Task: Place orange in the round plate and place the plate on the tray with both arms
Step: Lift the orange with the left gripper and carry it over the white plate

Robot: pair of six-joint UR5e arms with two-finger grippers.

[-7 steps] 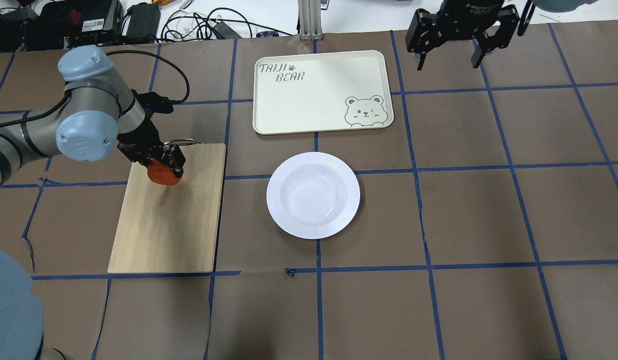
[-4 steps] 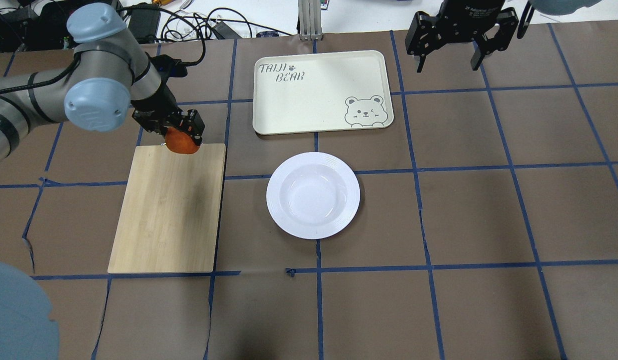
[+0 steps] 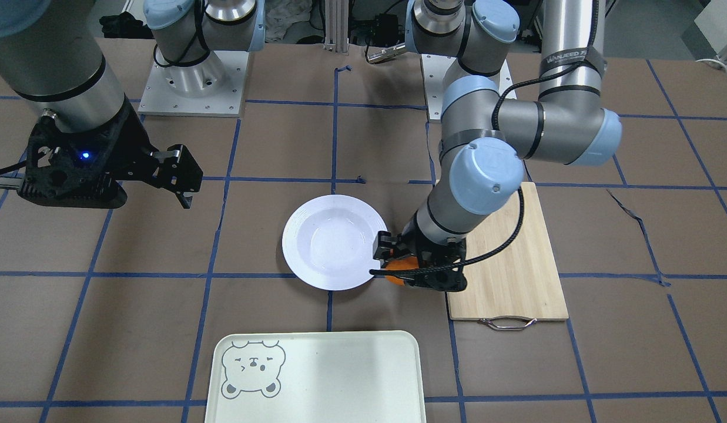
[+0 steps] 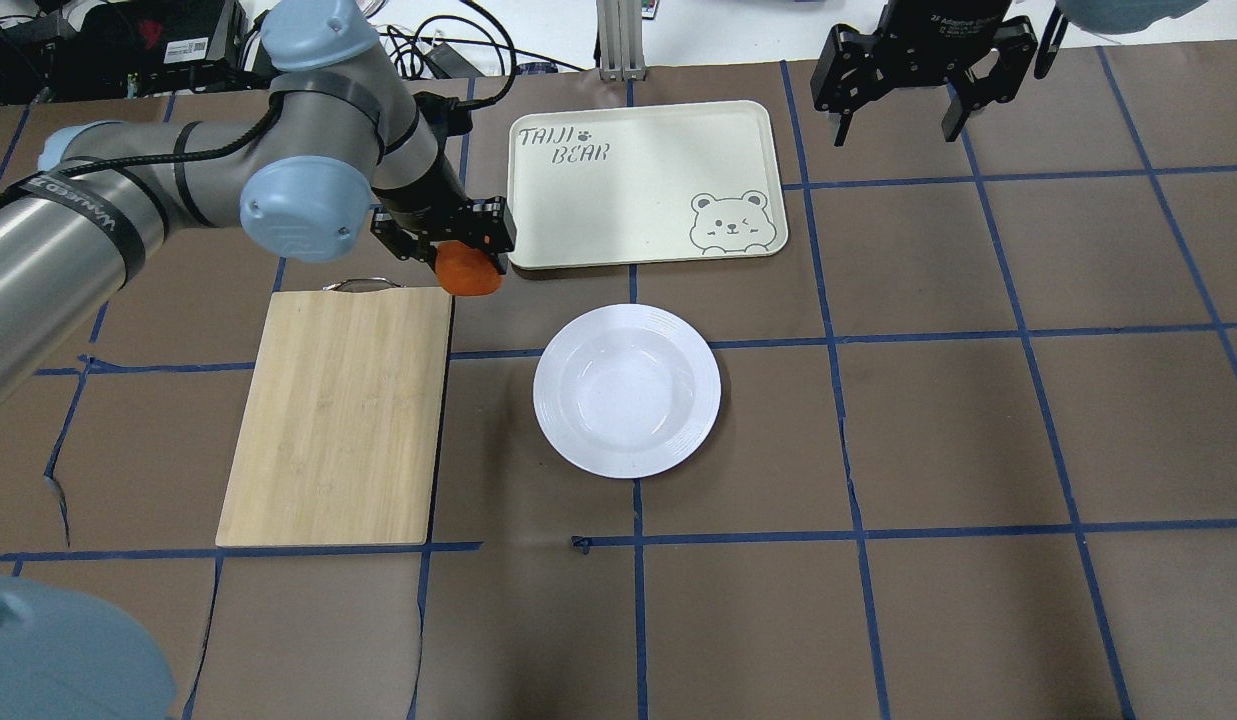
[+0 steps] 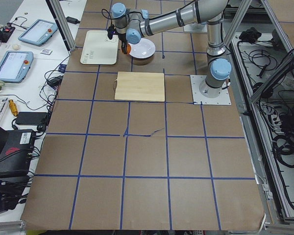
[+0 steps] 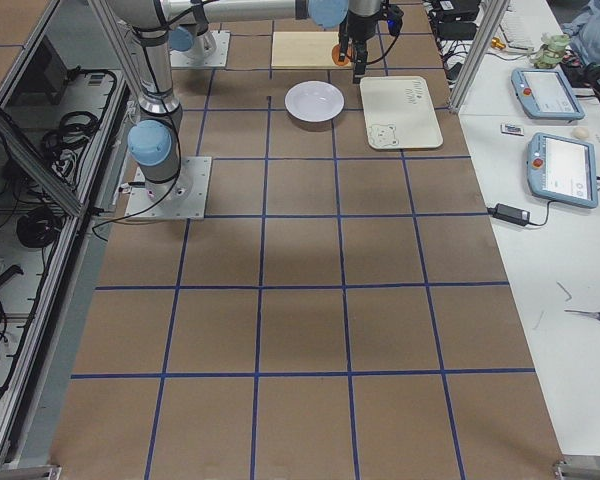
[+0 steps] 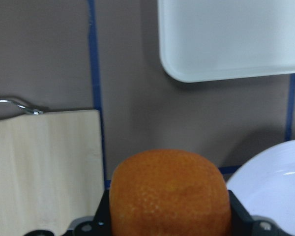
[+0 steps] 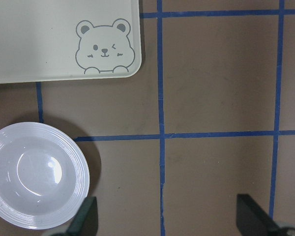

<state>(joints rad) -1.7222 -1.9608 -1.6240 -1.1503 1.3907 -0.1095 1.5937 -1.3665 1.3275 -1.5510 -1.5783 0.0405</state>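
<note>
Brown-papered counter (image 4: 978, 420), blue tape grid: left pincer (image 4: 463, 258) clamps the orange (image 7: 169, 191) aloft (off the surface) over the gap between cutting board (image 4: 338, 420), tray (image 4: 638, 200) and round plate (image 4: 553, 390). Right pincer (image 4: 896, 120) hangs wide near the tray.

A brown covering (image 4: 938, 430) spreads over the whole tabletop, ruled into large squares by blue tape lines (image 4: 928, 337) and torn in one spot (image 3: 633, 216). The light is even and soft and leaves only faint shadows. An aluminium post (image 4: 614, 40) rises at the far edge beside black cables (image 4: 458, 40). A white bench (image 6: 570, 260) runs along one end, carrying tablet-like pendants (image 6: 565, 170) and scissors (image 6: 595, 316). Cable bundles (image 6: 25, 225) lie beyond the frame rail.
</note>
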